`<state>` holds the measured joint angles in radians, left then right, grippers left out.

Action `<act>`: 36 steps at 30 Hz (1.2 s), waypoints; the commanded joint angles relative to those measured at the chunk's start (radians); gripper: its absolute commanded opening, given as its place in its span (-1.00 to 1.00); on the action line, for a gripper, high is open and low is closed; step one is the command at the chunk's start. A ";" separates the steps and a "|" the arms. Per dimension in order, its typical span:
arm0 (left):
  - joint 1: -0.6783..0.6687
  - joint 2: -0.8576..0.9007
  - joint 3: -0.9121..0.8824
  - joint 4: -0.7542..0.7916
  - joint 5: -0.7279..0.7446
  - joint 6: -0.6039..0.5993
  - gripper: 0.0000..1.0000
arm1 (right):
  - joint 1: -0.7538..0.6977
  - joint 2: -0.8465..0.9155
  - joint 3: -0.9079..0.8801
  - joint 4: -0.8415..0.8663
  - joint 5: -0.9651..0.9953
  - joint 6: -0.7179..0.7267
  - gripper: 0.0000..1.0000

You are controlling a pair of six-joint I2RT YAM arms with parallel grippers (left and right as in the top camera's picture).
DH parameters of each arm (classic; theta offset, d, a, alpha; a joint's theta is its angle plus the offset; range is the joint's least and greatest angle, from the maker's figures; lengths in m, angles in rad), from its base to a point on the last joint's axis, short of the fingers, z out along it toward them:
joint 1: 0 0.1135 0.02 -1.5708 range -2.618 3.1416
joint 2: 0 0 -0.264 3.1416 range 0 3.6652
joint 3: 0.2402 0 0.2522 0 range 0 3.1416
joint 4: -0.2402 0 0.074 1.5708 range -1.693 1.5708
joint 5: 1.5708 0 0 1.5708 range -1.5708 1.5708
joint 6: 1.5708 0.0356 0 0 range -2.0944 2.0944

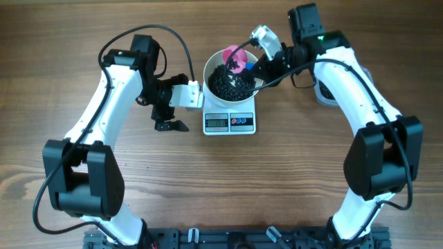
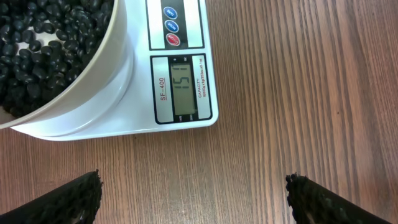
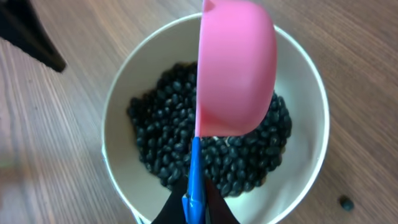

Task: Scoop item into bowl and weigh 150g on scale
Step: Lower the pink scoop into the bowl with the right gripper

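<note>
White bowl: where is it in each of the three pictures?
Overhead: white bowl top centre, on the scale.
Left wrist: white bowl top-left corner, partly cropped.
Right wrist: white bowl centre, under the pink scoop.
Shared landmark: the black beans inside it.

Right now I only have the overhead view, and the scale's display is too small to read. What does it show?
Observer: In the left wrist view the display on the scale appears to read 151.
Operator: Any beans spilled outside the bowl?
Observer: Yes. The right wrist view shows one stray bean on the table beside the bowl; the other beans lie inside it.
Operator: Where on the scoop is the grip?
Observer: The right fingers are shut on the blue handle of the pink scoop, whose cup hangs above the bowl.
</note>
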<state>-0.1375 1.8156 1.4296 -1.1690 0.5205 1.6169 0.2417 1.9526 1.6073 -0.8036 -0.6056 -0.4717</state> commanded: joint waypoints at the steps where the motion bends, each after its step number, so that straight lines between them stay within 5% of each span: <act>1: -0.003 0.000 -0.006 0.000 0.002 -0.002 1.00 | 0.004 -0.011 -0.075 0.054 0.007 0.000 -0.92; 11: -0.003 0.000 -0.006 0.000 0.002 -0.002 1.00 | 0.048 -0.005 -0.163 0.198 0.220 0.000 -0.91; 25: -0.003 0.000 -0.006 0.000 0.002 -0.002 1.00 | 0.097 0.019 -0.163 0.134 -0.127 0.005 -0.91; 36: -0.003 0.000 -0.006 0.000 0.002 -0.002 1.00 | 0.012 0.019 -0.162 0.138 -0.338 0.188 -0.91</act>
<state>-0.1375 1.8156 1.4296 -1.1690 0.5209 1.6169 0.2951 1.9606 1.4521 -0.6685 -0.8604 -0.3256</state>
